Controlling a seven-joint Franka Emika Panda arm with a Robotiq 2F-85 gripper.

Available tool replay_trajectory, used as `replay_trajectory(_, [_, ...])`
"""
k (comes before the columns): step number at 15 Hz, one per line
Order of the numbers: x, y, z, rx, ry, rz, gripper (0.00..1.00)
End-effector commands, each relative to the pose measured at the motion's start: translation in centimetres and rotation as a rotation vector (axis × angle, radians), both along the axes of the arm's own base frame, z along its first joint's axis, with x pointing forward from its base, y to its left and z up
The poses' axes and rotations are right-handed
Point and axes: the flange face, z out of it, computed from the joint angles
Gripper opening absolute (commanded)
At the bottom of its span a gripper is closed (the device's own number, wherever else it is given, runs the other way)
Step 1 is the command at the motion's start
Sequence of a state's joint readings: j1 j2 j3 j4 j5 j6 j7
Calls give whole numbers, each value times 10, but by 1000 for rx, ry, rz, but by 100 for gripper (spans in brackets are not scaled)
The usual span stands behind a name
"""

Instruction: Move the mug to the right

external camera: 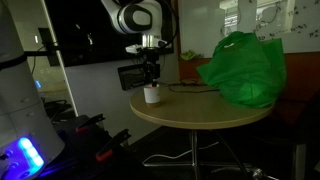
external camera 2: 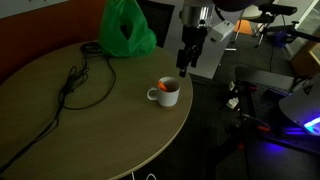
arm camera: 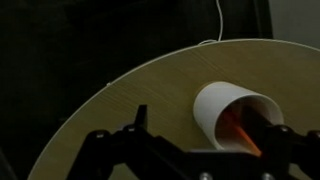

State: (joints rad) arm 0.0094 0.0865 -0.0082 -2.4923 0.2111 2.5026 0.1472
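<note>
One mug [external camera 2: 167,92], upright near the table [external camera 2: 90,120] edge, handle toward 9 o'clock. One gripper [external camera 2: 185,69], jaws spread and empty, hovering just above; mug lies at its 7 o'clock.

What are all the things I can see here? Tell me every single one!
Mug: one, white with orange-red inside, near the table's edge, close below the claw.
Bag: one, green and big, on the table, well apart from the mug.
Cable: one, black, lying loose on the tabletop and running toward the bag.
Table: one, round, light wood.
Blue light: one glow, blue, low down on equipment beside the table.
Arm: one, white and black, above the table's edge.
Claw: one, black, open, hanging just above the mug.
</note>
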Motion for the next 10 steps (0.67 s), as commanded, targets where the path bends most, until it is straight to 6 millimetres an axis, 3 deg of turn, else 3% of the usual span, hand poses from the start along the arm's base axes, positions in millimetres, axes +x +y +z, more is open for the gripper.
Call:
replay_trajectory(1, [17,5,-17,13,-5,-59,100])
replay_trajectory(4, [28,11,-31,-3,-17,-75,100])
replay_trajectory(6, [32,16,-38,9,-11,-70,72])
replay_trajectory(10, [34,18,-47,-2,-6,-52,42])
